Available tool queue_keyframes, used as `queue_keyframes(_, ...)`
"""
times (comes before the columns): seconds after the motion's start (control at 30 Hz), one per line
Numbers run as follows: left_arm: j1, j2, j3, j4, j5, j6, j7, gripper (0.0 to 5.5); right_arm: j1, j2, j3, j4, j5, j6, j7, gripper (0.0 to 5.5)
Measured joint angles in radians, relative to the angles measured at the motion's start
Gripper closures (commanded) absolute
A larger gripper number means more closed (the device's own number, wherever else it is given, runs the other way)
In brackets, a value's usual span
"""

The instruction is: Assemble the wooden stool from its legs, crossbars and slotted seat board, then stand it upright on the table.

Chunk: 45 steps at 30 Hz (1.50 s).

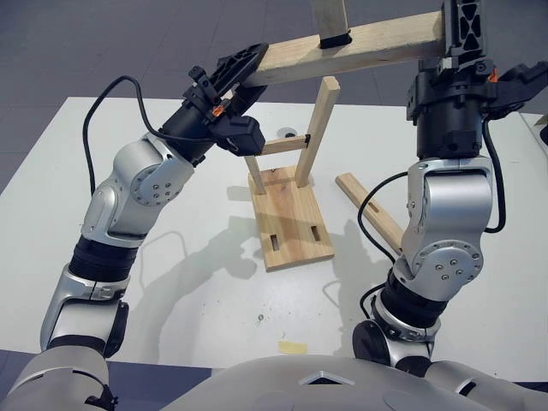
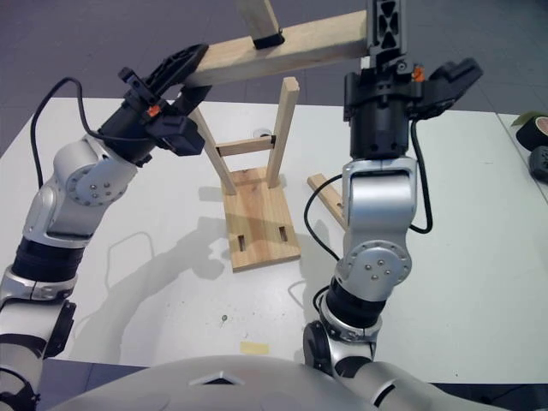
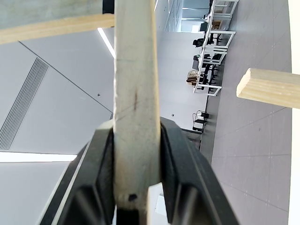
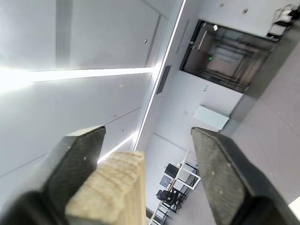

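Stool leg [image 1: 368, 44] hangs level above the seat board [image 1: 291, 224], long axis left-right. The left gripper [image 1: 251, 62] clamps its left end, while the right gripper [image 1: 461, 26] brackets its right end, fingers apart.

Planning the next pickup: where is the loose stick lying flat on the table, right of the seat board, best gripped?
Take the loose stick near its far end, from straight above, closing across its narrow width. It lies flat on the table, and its near end runs behind the right arm, so the far part is probably the clearest to reach.
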Motion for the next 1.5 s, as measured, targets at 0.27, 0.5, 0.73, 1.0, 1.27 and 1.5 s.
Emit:
queue_keyframes(0.27,0.006,-0.012,0.0,-0.005,0.013,0.009,-0.014,4.46,-0.007,0.0,0.073,-0.019,0.003,-0.012,-0.099,3.88)
queue_keyframes(0.5,0.013,-0.028,0.001,-0.01,0.04,0.028,-0.022,4.46,-0.011,-0.001,0.1,-0.004,0.023,0.001,-0.146,4.32)
queue_keyframes(0.73,0.018,-0.039,0.002,-0.016,0.05,0.023,-0.027,3.81,-0.012,-0.001,0.082,0.01,0.046,-0.039,-0.171,4.47)
queue_keyframes(1.0,-0.001,-0.028,0.069,0.021,0.028,-0.018,-0.006,2.31,-0.004,-0.11,-0.052,0.027,0.101,-0.054,-0.058,4.47)
queue_keyframes(1.27,-0.067,0.018,0.302,0.087,-0.082,0.078,0.096,0.98,0.292,-0.521,-0.243,0.065,0.305,0.236,0.253,4.48)
queue_keyframes(1.5,-0.03,0.001,0.312,0.064,-0.079,0.128,0.112,0.1,0.513,-0.558,-0.165,0.108,0.233,0.366,0.32,4.48)
